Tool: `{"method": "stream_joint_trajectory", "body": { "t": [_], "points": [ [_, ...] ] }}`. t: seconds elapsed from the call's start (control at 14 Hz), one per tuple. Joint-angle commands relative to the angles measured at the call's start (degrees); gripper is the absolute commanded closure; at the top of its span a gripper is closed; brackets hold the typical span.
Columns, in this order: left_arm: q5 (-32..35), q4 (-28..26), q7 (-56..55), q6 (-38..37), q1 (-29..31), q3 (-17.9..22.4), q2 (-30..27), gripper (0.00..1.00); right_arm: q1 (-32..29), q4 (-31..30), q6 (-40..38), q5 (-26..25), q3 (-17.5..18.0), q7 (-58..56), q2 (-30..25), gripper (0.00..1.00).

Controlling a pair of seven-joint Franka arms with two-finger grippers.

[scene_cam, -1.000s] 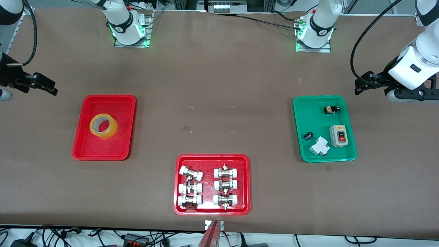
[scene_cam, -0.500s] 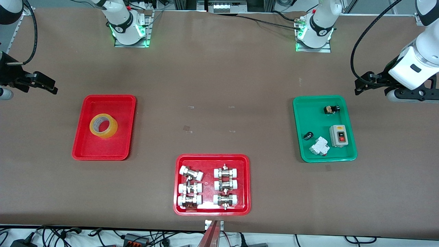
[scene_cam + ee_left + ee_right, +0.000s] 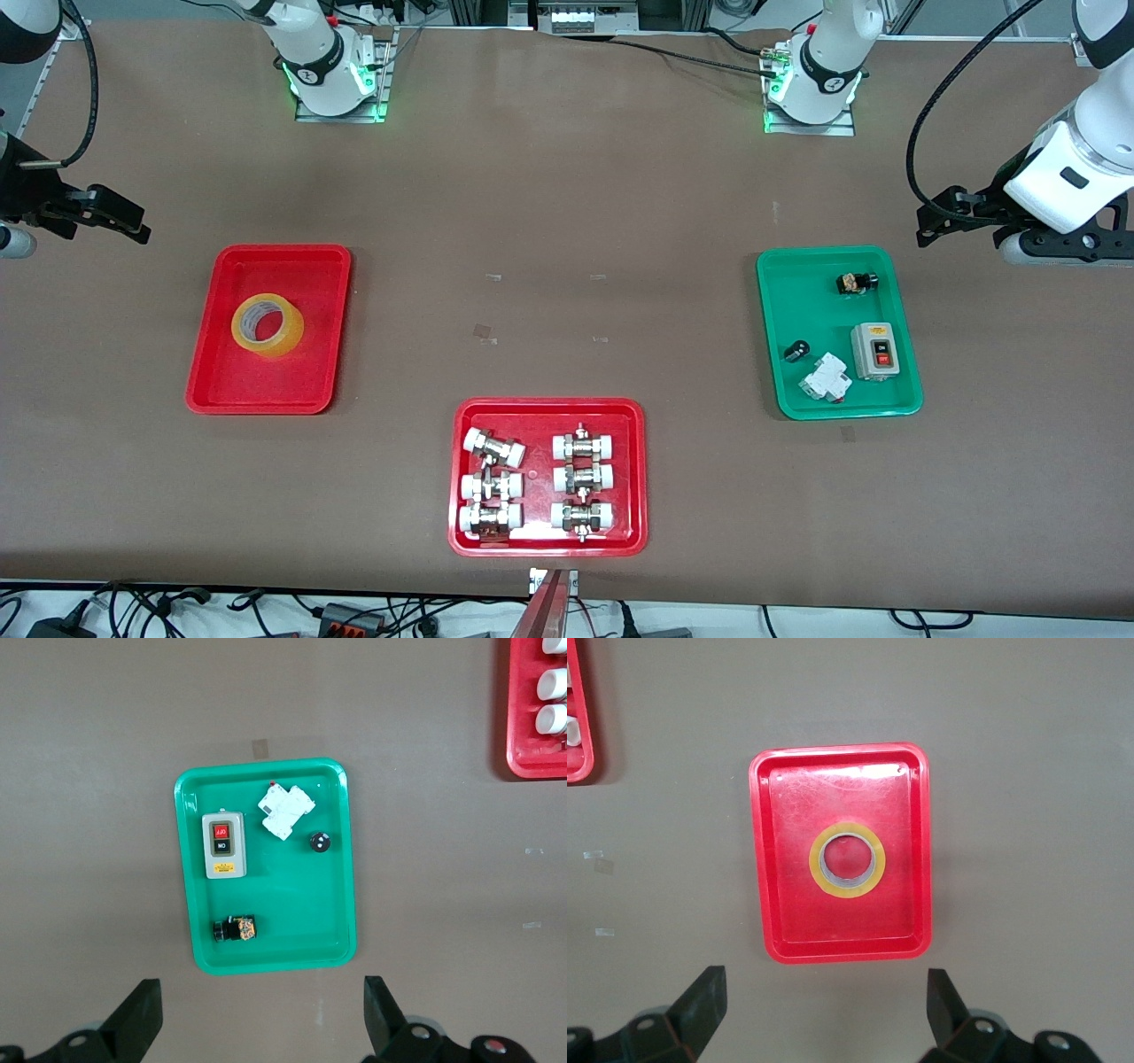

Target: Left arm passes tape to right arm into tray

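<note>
Lying flat in the plain red tray point(image 3: 266, 390), hole up, the tape point(image 3: 267, 326) sits roughly mid-tray, touching no gripper. Tray is toward the right arm's end of the table.

Right gripper point(image 3: 111, 217): up over bare table beside the tray, at the table's edge on its own arm's end. Fingers point(image 3: 700, 1001) spread wide, nothing between them. Right wrist view looks straight down on tray + tape; roll sits well clear of both fingertips and lines up with the gap between them.

Left gripper point(image 3: 952, 213): over bare table just beside the green tray point(image 3: 780, 390), toward the left arm's end. Fingers point(image 3: 137, 1019) also wide apart, holding nothing. Tape is well apart from it, nearly the whole table length away.

Green tray holds a grey switch box point(image 3: 875, 351) w/ red button, a white breaker point(image 3: 826, 377), a small black cap point(image 3: 796, 351), and a small black-and-brass part point(image 3: 856, 283). A second red tray point(image 3: 461, 540) w/ white-capped metal fittings point(image 3: 493, 449) lies nearest the front camera, about mid-table.

Vs. a second ago: tape, all three trays and their contents unmoved. Right gripper has stayed in place; left gripper too. Fingers on both as wide as before.
</note>
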Motion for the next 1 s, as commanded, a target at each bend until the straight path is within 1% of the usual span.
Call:
{"method": "stream_joint_trajectory", "body": {
  "t": [0.0, 0.14, 0.36, 0.5, 0.93],
  "points": [
    [-1.0, -2.2, -0.1, 1.2, 0.5, -0.1, -1.8, 0.00, 2.2, -1.4, 0.1, 0.5, -2.0, -0.8, -1.3, 0.00],
    [-1.1, -2.3, -0.2, 1.4, 0.9, -0.1, -2.0, 0.00, 2.5, -1.4, -0.1, 0.4, -2.4, -0.8, -1.4, 0.00],
    [-1.0, -5.9, -0.2, 4.5, 0.9, -0.1, -4.3, 0.00, 2.0, -1.3, -1.3, 0.2, -2.5, -0.9, -1.8, 0.00],
    [-1.0, -5.9, -0.3, 4.4, 1.0, -0.1, -4.3, 0.00, 2.1, -1.4, -2.8, 0.2, -2.4, -0.9, -1.9, 0.00],
    [-1.0, -5.8, 0.1, 3.5, 1.3, -0.1, -4.1, 0.00, 2.3, -1.5, -2.4, -0.2, -2.4, -0.9, -2.0, 0.00]
  ]
}}
